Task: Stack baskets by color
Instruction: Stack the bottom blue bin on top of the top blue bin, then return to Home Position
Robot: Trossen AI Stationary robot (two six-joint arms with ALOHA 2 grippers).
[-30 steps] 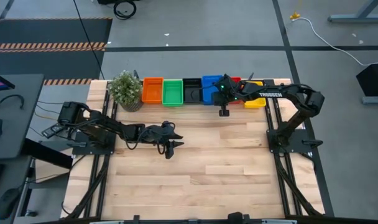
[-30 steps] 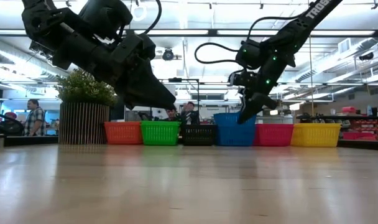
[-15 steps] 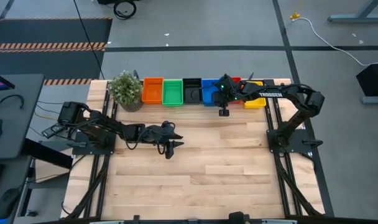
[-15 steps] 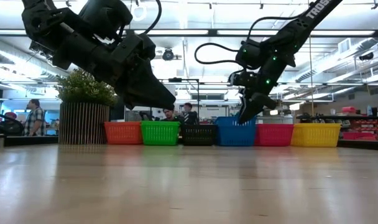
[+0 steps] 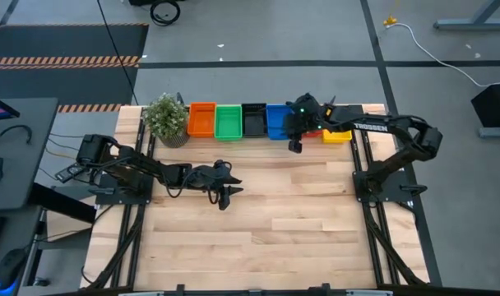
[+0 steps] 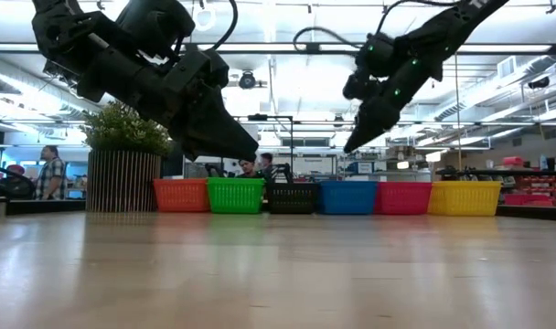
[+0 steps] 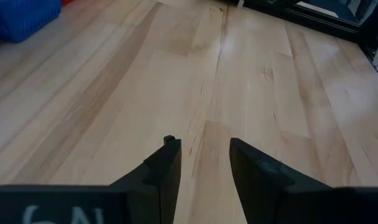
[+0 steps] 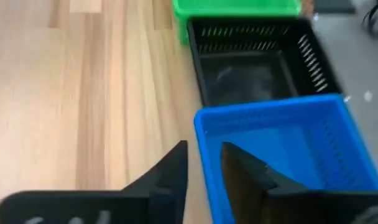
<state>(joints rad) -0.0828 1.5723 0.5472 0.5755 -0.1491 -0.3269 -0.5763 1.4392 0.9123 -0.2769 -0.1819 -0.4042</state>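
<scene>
my right tool (image 6: 351, 146) is hanging over the blue basket (image 5: 279, 120), fingers apart, gripping nothing. baskets sit in a row along the surface's far edge (image 5: 233, 105). left tool (image 5: 225, 200) hovers mid-surface just left of the centre, open and empty too

A potted green plant (image 5: 165, 118) stands at the wooden table's (image 5: 258, 222) far left corner, a white cable (image 5: 435, 51) on the floor beyond, people (image 6: 51, 171) in the room behind
</scene>
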